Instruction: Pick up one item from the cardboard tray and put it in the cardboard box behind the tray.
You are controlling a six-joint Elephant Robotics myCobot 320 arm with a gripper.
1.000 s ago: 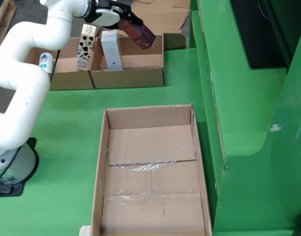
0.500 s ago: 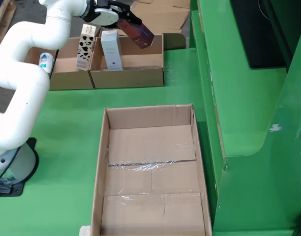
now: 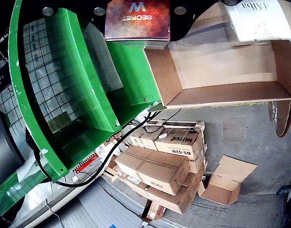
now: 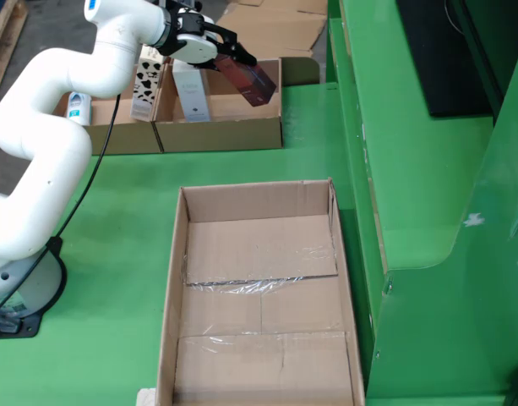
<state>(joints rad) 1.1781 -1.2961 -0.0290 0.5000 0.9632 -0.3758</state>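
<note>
Above the far cardboard tray (image 4: 218,127) in the fixed view, the gripper (image 4: 233,61) is clamped on a dark red box (image 4: 252,78), its long axis slanting down-right, while the open cardboard box (image 4: 259,279) lies well nearer, down-frame.
</note>
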